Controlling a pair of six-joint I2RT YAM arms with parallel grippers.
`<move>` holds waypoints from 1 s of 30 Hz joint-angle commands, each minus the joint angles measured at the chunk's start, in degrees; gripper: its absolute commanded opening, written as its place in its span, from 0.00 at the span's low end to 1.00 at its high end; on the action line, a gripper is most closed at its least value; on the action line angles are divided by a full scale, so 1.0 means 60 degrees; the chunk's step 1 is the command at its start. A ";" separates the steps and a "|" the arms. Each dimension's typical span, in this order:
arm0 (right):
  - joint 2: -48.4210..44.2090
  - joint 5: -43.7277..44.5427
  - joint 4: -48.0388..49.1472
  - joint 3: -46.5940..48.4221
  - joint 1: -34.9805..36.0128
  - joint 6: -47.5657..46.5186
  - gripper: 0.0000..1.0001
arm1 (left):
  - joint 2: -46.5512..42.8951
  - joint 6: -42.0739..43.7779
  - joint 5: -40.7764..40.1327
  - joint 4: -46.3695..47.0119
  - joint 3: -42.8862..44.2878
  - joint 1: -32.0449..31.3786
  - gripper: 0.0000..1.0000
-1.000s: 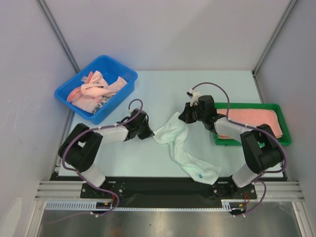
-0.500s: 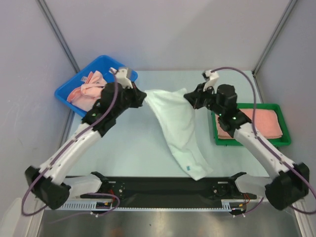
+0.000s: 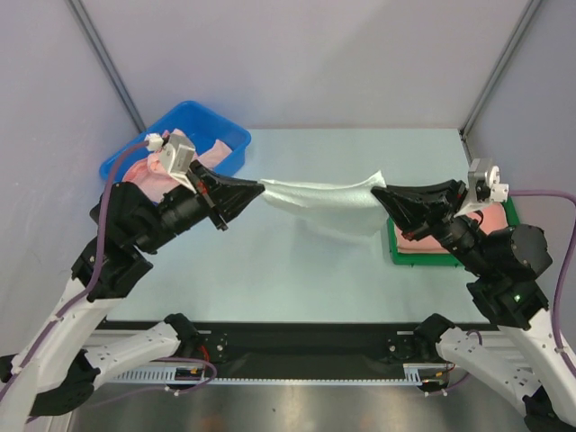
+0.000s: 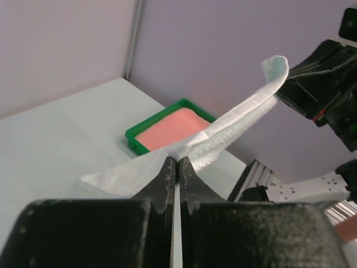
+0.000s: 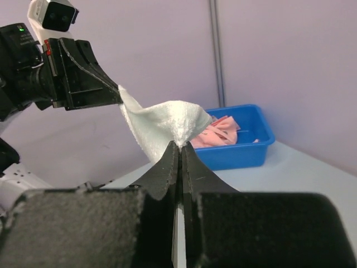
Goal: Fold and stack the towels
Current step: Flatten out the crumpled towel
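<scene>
- Clamped tight in the left gripper point(image 3: 261, 186): one end of the white towel point(image 3: 319, 198).
- Pinched likewise in the right gripper point(image 3: 376, 191): the opposite end.
- Stretched between both above the table point(image 3: 297, 270), long axis left to right, lower edge sagging.
- Farther out: pink towels point(image 3: 216, 147) in the blue bin point(image 3: 236, 155) on the left, folded pink stack point(image 3: 418, 241) in the green tray point(image 3: 396, 254) on the right.

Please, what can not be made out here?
- Top view: the right arm covers most of the green tray, so its pink stack cannot be counted.
- Top view: the left arm hides part of the blue bin; its towels cannot be counted.
- Wrist views: the left pincer and right pincer hide the white towel's gripped corners.
</scene>
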 commanded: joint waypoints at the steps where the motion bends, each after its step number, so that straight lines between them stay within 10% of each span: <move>1: -0.0184 -0.0384 -0.0259 -0.0302 0.0104 0.0653 0.00 | -0.0122 0.0094 -0.0247 -0.0539 0.0198 -0.0572 0.00; 14: 0.0574 0.1313 -0.0303 -0.0244 0.0104 0.0366 0.00 | 0.1691 0.0577 -0.3909 -0.3515 0.2308 -0.0752 0.00; 30: 1.0064 -0.1363 0.4631 0.1599 -0.2971 -0.0400 0.00 | 0.7973 0.1910 -0.0090 0.1012 0.2832 0.4200 0.00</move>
